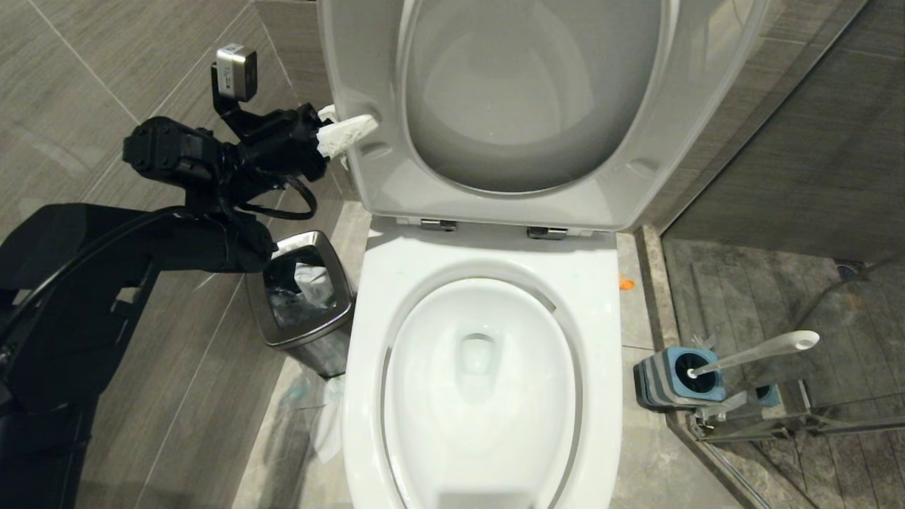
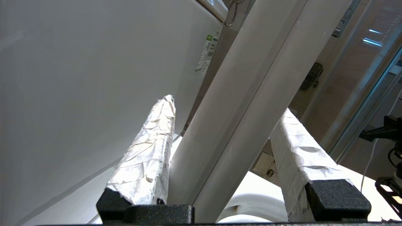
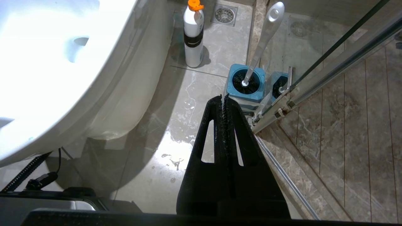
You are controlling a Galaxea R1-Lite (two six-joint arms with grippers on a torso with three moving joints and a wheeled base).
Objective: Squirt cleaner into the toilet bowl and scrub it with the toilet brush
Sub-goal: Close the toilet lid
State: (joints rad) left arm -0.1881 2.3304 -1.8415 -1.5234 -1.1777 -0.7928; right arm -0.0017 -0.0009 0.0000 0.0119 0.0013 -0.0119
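Note:
The white toilet bowl (image 1: pixel 368 367) stands open in the middle of the head view, its seat and lid (image 1: pixel 636 106) raised against the wall. My left gripper (image 1: pixel 346 131), fingers wrapped in white paper, is closed on the raised seat's left edge (image 2: pixel 238 94). One finger (image 2: pixel 147 157) rests against each side of it. The toilet brush (image 1: pixel 756 352) leans in its grey-and-blue holder (image 1: pixel 672 378) on the floor to the bowl's right. My right gripper (image 3: pixel 222 100) is shut and empty, low over the floor just short of that holder (image 3: pixel 245 83). A white cleaner bottle (image 3: pixel 193 34) with an orange cap stands beside the bowl.
A steel waste bin (image 1: pixel 304 297) with a liner sits on the floor left of the bowl, under my left arm. A glass shower partition with a metal rail (image 1: pixel 778 417) runs right behind the brush holder. The floor beside the bowl is wet (image 3: pixel 176 138).

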